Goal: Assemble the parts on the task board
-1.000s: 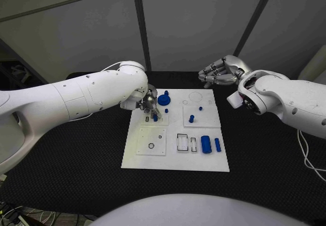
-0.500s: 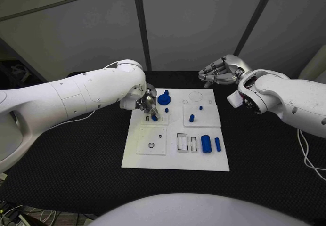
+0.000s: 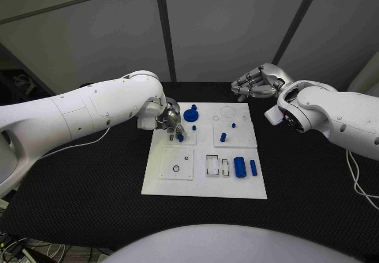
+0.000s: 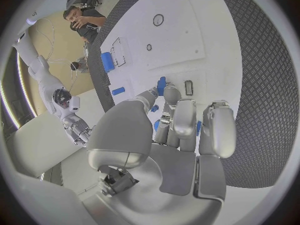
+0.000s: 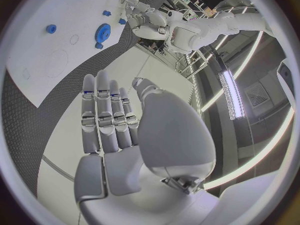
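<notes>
Head view: my left hand (image 3: 171, 119) pinches a small blue peg (image 3: 180, 137) upright over the board's (image 3: 204, 186) far-left corner; my right hand (image 3: 254, 83), fingers apart, holds nothing, farther off.

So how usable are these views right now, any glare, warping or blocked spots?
Head view: even light, sharp; the left arm covers part of the left hand over the task board. Left wrist view: fisheye bends the board edges; the hand's own fingers hide part of it. Right wrist view: a bright light strip glares beside the right hand.
</notes>
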Motion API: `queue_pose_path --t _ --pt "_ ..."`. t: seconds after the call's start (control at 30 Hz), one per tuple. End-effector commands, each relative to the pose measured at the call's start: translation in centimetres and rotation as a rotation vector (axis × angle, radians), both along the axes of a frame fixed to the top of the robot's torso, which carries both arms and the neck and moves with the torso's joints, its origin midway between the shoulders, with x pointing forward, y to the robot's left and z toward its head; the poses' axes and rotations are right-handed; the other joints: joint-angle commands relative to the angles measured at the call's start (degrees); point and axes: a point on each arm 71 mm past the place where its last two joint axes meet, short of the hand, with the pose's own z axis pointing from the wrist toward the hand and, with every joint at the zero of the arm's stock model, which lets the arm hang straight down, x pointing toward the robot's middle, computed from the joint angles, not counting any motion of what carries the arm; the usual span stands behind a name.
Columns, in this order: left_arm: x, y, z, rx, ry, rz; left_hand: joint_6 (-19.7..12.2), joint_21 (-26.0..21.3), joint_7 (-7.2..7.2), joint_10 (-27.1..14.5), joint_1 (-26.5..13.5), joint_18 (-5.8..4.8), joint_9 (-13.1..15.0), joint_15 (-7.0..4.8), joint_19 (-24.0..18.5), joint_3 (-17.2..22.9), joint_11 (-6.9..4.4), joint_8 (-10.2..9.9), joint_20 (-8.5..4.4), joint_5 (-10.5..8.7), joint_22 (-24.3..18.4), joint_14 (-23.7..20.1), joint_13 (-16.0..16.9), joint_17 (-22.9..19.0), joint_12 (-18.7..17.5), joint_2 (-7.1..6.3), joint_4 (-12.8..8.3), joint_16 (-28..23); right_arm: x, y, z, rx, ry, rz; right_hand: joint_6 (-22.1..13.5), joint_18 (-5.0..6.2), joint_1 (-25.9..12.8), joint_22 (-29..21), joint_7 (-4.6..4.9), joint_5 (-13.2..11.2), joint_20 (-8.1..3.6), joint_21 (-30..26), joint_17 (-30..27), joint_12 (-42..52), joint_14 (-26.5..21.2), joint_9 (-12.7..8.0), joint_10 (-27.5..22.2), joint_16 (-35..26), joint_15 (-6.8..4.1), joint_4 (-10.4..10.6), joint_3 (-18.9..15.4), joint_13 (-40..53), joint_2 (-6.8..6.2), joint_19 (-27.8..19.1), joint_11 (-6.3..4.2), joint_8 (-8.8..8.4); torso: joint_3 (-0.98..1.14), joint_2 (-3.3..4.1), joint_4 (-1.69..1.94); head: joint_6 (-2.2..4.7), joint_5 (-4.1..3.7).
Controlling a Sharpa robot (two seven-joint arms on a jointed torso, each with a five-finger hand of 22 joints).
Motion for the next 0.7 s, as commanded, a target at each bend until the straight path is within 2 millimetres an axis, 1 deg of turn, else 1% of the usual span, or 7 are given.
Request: queue_pose_path --t 0.03,0.13,0.27,0.37,0.53,0.7 --pt "0.1 0.3 0.4 -0.069 -0.037 0.081 -0.54 0.11 0.04 0.44 -0.61 -0.09 0.43 -0.3 0.13 9.16 -0.08 0.37 -0.21 0.17 8.28 1.22 -0.04 0.09 -0.1 -0.06 -8.51 0.37 0.0 0.0 0.1 0.0 -0.003 0.007 0.02 0.69 -0.46 -0.08 0.23 0.29 0.05 -0.3 0.07 -0.01 0.34 -0.03 0.25 -0.2 -0.04 0.07 -0.25 0.05 -0.01 0.41 0.14 -0.06 0.0 -0.02 0.03 -0.07 -0.07" --pt "0.0 0.8 0.7 -0.091 -0.07 0.115 -0.56 0.17 0.02 0.55 -0.72 -0.1 0.63 -0.31 0.18 9.56 -0.1 0.51 -0.22 0.18 8.34 1.23 0.05 0.12 0.0 -0.17 -8.68 0.41 0.0 -0.1 0.1 -0.001 -0.004 0.005 0.02 0.69 -0.46 -0.08 0.23 0.29 0.05 -0.3 0.07 -0.01 0.34 -0.03 0.25 -0.2 -0.04 0.07 -0.25 0.05 -0.01 0.41 0.14 -0.06 0.05 -0.04 0.03 -0.06 0.04" --pt "-0.2 1.4 1.1 -0.118 -0.126 0.157 -0.62 0.32 -0.01 0.72 -0.97 -0.14 1.04 -0.36 0.29 10.39 -0.15 0.81 -0.25 0.19 8.47 1.26 0.06 0.18 0.05 -0.42 -8.97 0.49 0.0 -0.2 0.1 -0.001 -0.005 0.003 0.02 0.69 -0.46 -0.08 0.23 0.29 0.05 -0.3 0.07 -0.01 0.34 -0.03 0.25 -0.2 -0.04 0.07 -0.25 0.05 -0.01 0.41 0.14 -0.06 0.02 -0.01 0.08 -0.07 -0.04" --pt "-0.5 1.9 1.4 -0.138 -0.181 0.189 -0.64 0.46 -0.05 0.87 -1.25 -0.18 1.41 -0.39 0.4 11.06 -0.19 1.09 -0.28 0.19 8.6 1.28 0.07 0.21 0.1 -0.71 -9.14 0.53 0.0 -0.3 0.1 -0.001 -0.005 0.001 -0.01 0.68 -0.52 -0.1 0.25 0.3 0.06 -0.35 0.06 -0.04 0.31 -0.03 0.21 -0.25 -0.02 0.1 -0.27 0.05 -0.01 0.4 0.16 -0.08 0.05 -0.06 0.03 -0.05 0.14" --pt "-1.2 2.8 1.7 -0.179 -0.286 0.255 -0.63 0.83 -0.12 1.08 -1.58 -0.27 1.84 -0.43 0.65 11.8 -0.25 1.44 -0.31 0.15 8.86 1.31 0.03 0.25 0.13 -1.06 -9.22 0.58 0.0 -0.5 0.2 -0.002 -0.007 -0.003 -0.01 0.68 -0.52 -0.1 0.25 0.3 0.06 -0.35 0.06 -0.04 0.31 -0.03 0.21 -0.25 -0.02 0.1 -0.27 0.05 -0.01 0.4 0.16 -0.08 0.09 -0.14 0.12 -0.03 0.19" --pt "-2.4 3.5 1.3 -0.23 -0.396 0.329 -0.54 1.41 -0.26 1.46 -1.95 -0.41 2.25 -0.5 1.01 12.4 -0.36 1.81 -0.37 0.11 9.23 1.34 0.04 0.28 0.25 -1.46 -9.09 0.63 0.0 -0.7 0.2 -0.002 -0.009 -0.007 -0.01 0.68 -0.52 -0.1 0.25 0.3 0.06 -0.35 0.06 -0.04 0.31 -0.03 0.21 -0.25 -0.02 0.1 -0.27 0.05 -0.01 0.4 0.16 -0.08 0.2 -0.4 0.34 -0.11 0.26"
